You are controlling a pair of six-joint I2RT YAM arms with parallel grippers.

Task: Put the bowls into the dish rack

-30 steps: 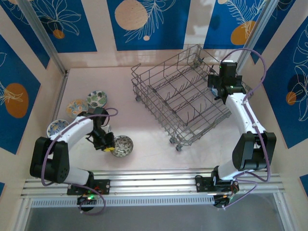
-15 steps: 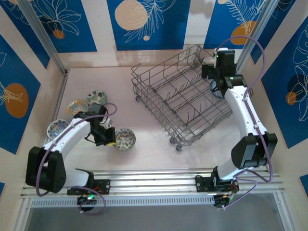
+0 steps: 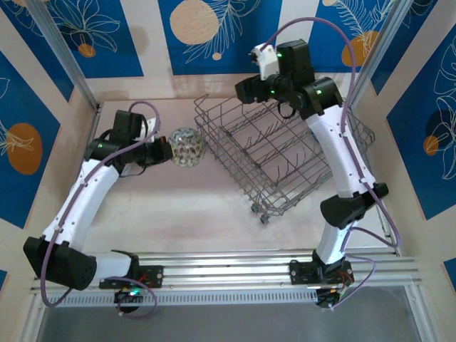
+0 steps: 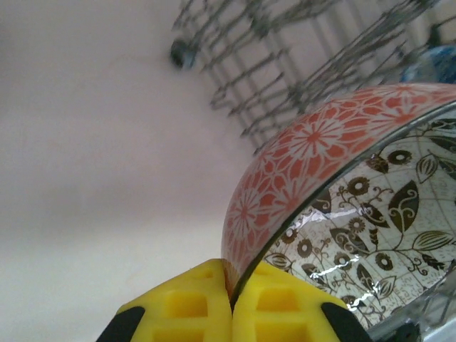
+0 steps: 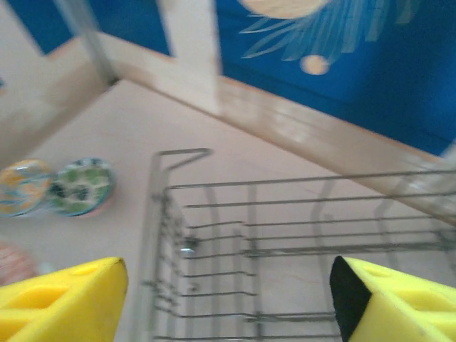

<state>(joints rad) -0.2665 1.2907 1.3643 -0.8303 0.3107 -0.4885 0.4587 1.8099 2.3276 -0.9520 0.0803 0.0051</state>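
My left pincer point(image 4: 231, 308) pinches the rim of a red-flowered bowl point(image 4: 299, 153) at 6 o'clock. The dish rack point(image 4: 285, 78) stands at 1 o'clock on the pale worktop point(image 4: 92, 157).

Pale table point(image 3: 214, 203) walled by blue leaf-patterned panels point(image 3: 246, 43).

The bowl point(image 4: 335, 206) in the left claw point(image 4: 231, 303) is orange-red outside with white flower rosettes. Inside it is glossy white with dark brown leaves, vines and ringed blossoms. The left claw's pads are bright yellow, and so are those of the right claw point(image 5: 228, 288), which show a black edge. The rack point(image 3: 274, 153) is plain grey wire. The bench point(image 3: 178, 206) is a pale pinkish white. On it, the green bowl point(image 5: 82, 187) is mottled green and white, and the yellow bowl point(image 5: 21, 187) is orange-yellow with blue. The arms point(image 3: 85, 192) are white with black joints. The walls point(image 3: 228, 35) are blue with white leaf outlines and orange and peach discs, set between cream strips.
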